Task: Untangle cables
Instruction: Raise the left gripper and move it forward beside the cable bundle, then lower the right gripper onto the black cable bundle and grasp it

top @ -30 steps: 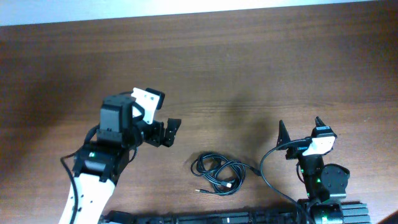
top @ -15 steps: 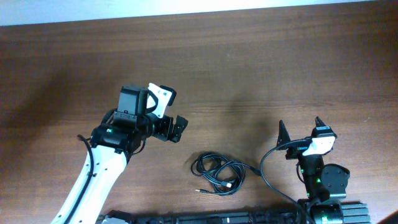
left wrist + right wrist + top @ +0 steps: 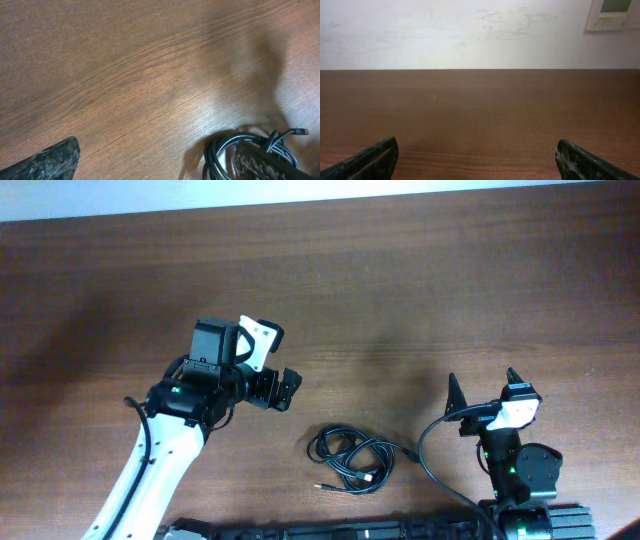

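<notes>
Thin black cables (image 3: 350,456) left coiled in tangled bundle on brown wooden counter (image 3: 420,280), near-centre. Left gripper (image 3: 280,390) held spread and empty, far-left of bundle, angled toward it, likely readied for grasp. Right gripper (image 3: 484,390) parked right, spread, empty.

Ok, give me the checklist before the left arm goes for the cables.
1. Left claw open: ok, jaws wide apart in its wrist view.
2. Left claw empty: ok.
3. Left claw over the bundle of thin black cables: not ok, the bundle lies to its lower right in the overhead view.
4. Bundle lying on the brown wooden table: ok.
5. Right claw open, empty, apart from the bundle: ok.
6. Where the strands cross: cannot tell.
</notes>
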